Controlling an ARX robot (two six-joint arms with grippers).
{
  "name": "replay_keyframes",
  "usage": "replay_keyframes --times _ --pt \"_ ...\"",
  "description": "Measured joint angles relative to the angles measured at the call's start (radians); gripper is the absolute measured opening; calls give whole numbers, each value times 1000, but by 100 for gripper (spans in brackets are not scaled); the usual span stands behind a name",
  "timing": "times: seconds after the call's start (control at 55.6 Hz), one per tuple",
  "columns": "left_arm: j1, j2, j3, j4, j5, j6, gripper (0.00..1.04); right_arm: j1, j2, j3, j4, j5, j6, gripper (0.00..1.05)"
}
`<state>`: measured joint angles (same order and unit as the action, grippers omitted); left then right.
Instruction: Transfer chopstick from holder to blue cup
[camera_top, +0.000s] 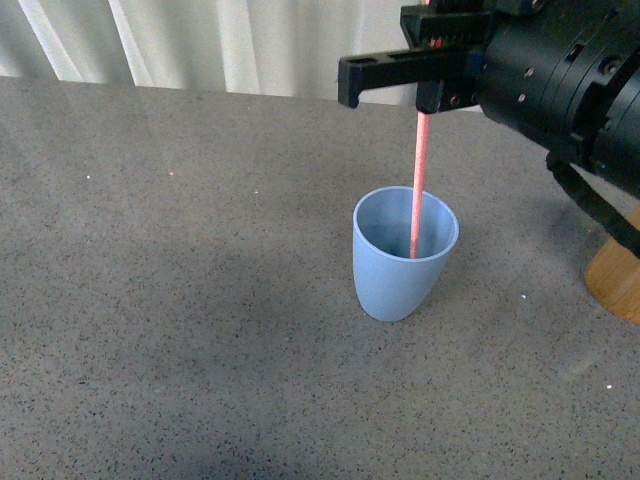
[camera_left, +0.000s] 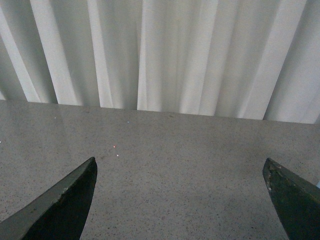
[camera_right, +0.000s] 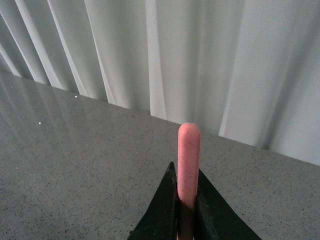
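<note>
The light-blue cup (camera_top: 400, 270) stands upright on the grey table. A pinkish-orange chopstick (camera_top: 419, 180) hangs straight down, its lower end inside the cup behind the near rim. My right gripper (camera_top: 428, 100) is above the cup, shut on the stick's upper part. In the right wrist view the chopstick (camera_right: 189, 155) pokes out between the closed black fingers of the right gripper (camera_right: 186, 172). The tan holder (camera_top: 615, 280) shows partly at the right edge, behind the right arm. My left gripper (camera_left: 180, 167) is open over bare tabletop with nothing between its fingers; the front view does not show it.
The speckled grey table (camera_top: 180, 300) stretches left of and in front of the cup. White curtains (camera_top: 200, 40) hang just beyond the table's far edge. The bulky black right arm (camera_top: 570, 80) fills the upper right of the front view.
</note>
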<state>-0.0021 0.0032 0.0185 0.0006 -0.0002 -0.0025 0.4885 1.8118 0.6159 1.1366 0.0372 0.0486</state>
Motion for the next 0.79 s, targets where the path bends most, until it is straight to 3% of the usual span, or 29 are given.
replay_keyframes --times 0.162,0.414,0.612,0.665,0.791 --pt "0 0 0 0 0 0 98 6 38 0 9 13 -12 3" --pt "0 0 0 0 0 0 98 18 28 0 -19 30 6 50" --pt "0 0 0 0 0 0 98 33 -76 0 -90 45 9 80" --pt "0 0 0 0 0 0 98 37 -150 0 -143 72 11 95" --pt "0 0 0 0 0 0 98 10 -318 -10 -265 150 47 95"
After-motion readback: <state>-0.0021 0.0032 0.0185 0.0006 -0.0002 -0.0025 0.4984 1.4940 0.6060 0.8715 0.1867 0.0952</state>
